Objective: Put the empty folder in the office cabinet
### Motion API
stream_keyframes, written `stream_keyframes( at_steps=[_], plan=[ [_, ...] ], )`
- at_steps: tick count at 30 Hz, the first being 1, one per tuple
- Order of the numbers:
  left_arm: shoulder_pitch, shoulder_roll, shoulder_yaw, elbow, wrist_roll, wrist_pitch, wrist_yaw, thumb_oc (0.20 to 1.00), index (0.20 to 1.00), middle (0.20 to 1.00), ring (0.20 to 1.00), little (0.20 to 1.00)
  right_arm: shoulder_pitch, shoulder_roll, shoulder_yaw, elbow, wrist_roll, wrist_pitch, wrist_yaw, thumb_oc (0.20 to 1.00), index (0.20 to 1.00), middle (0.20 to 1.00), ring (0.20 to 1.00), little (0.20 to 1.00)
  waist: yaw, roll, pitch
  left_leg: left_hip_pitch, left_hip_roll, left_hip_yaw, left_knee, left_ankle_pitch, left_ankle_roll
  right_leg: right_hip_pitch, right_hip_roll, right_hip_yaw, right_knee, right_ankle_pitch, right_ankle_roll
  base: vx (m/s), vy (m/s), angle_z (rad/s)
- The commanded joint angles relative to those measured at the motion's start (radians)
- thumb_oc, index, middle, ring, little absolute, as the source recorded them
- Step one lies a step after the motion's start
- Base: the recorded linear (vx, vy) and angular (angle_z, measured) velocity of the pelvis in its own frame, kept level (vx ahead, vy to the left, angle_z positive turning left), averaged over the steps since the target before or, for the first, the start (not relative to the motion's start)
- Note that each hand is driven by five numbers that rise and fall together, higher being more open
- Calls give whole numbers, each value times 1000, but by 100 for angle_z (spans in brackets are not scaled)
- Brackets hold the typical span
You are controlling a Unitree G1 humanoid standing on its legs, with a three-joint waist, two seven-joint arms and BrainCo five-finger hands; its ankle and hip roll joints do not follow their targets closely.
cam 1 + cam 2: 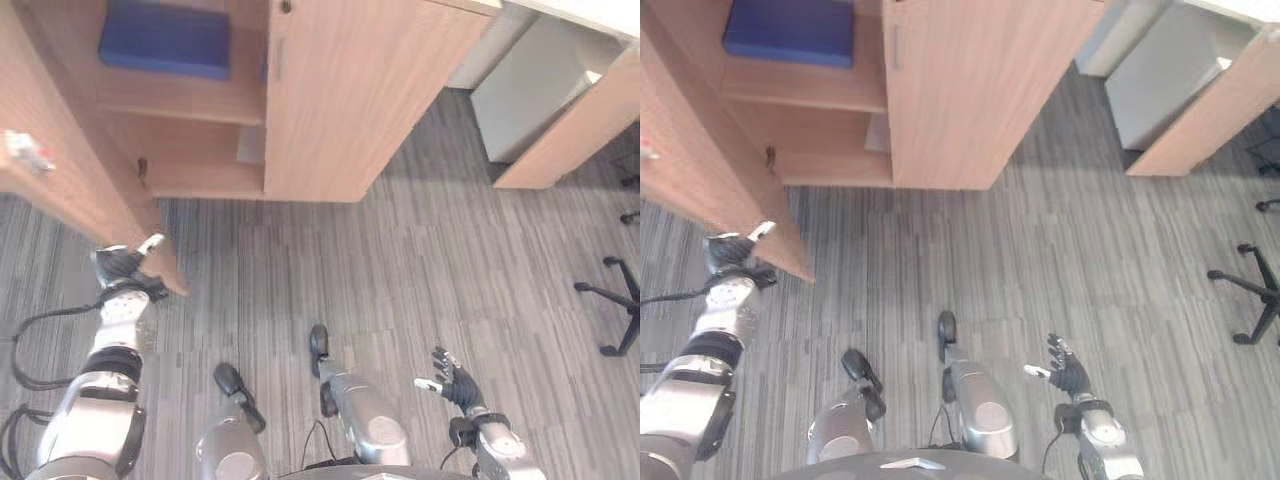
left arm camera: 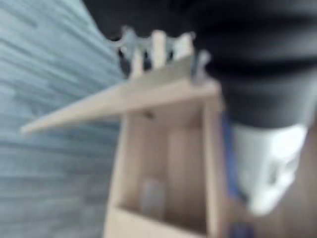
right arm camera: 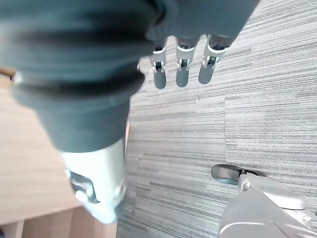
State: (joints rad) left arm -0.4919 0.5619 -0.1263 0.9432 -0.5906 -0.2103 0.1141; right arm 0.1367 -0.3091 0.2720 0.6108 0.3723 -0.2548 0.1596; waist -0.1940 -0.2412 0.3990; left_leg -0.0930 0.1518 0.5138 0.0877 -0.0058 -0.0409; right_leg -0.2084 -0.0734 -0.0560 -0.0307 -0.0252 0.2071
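A blue folder (image 1: 165, 38) lies flat on the upper shelf inside the open wooden office cabinet (image 1: 190, 150). The cabinet's left door (image 1: 60, 170) stands swung out toward me. My left hand (image 1: 125, 265) is at that door's lower outer corner, with its straight fingers (image 2: 158, 47) resting against the door's edge (image 2: 124, 99); it is open and holds nothing. Low on the right, my right hand (image 1: 455, 380) hangs open and empty over the carpet, its fingers (image 3: 181, 64) straight.
The cabinet's right door (image 1: 350, 90) is closed. A pale grey unit (image 1: 540, 90) and a wooden desk panel (image 1: 570, 130) stand at the back right. An office chair's black base (image 1: 615, 300) sits at the right edge. Grey carpet (image 1: 400, 260) lies between.
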Motion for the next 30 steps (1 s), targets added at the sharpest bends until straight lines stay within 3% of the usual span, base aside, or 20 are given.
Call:
stream_keyframes(
  at_steps=[1,11,17,19,22,24,30],
  plan=[
    [-209,10,-37,1,42,-78,-67,1000,1000,1000,1000,1000,-8,-98,7,-34,-28,-35,-34,1000,1000,1000,1000,1000,-98,109,-34,108,-30,-26,3,-84,20,61,-17,38,-48,194,-32,113,-31,-69],
    [-302,30,9,143,-98,-55,58,1000,1000,1000,1000,1000,-14,-134,44,-21,-83,-47,-43,1000,1000,1000,1000,1000,-141,152,-85,151,-42,-11,-48,-61,-1,89,-1,68,-51,175,-49,55,-15,-47],
    [-235,51,43,181,-83,12,25,1000,1000,1000,1000,1000,-15,-133,34,-2,-87,-41,-49,1000,1000,1000,1000,1000,-128,163,-115,167,-46,-27,-82,-43,-9,106,6,68,-55,164,-50,2,-34,2],
    [-141,43,73,192,-94,45,-26,1000,1000,1000,1000,1000,-16,-118,23,24,-85,-32,-37,1000,1000,1000,1000,1000,-113,164,-133,180,-49,-40,-97,-38,-11,119,6,64,-57,162,-47,37,-92,21],
    [-12,-20,94,168,-68,22,-77,1000,1000,1000,1000,1000,-12,-95,5,60,-83,-12,-1,1000,1000,1000,1000,1000,-95,164,-151,192,-49,-55,-112,-28,-13,130,8,61,-57,162,-49,59,-72,9],
    [140,-124,83,127,-24,35,-101,1000,1000,1000,1000,1000,-11,-64,-15,122,-94,29,60,1000,1000,1000,1000,1000,-68,168,-173,208,-49,-76,-130,-19,-13,151,11,58,-57,154,-56,85,-57,18],
    [408,-286,58,149,102,125,-174,1000,1000,1000,1000,1000,-54,-2,-61,286,-111,84,71,1000,1000,1000,1000,1000,35,183,-209,233,-45,-136,-150,-1,-20,209,-3,-20,-57,135,-68,58,-77,35]
  ],
)
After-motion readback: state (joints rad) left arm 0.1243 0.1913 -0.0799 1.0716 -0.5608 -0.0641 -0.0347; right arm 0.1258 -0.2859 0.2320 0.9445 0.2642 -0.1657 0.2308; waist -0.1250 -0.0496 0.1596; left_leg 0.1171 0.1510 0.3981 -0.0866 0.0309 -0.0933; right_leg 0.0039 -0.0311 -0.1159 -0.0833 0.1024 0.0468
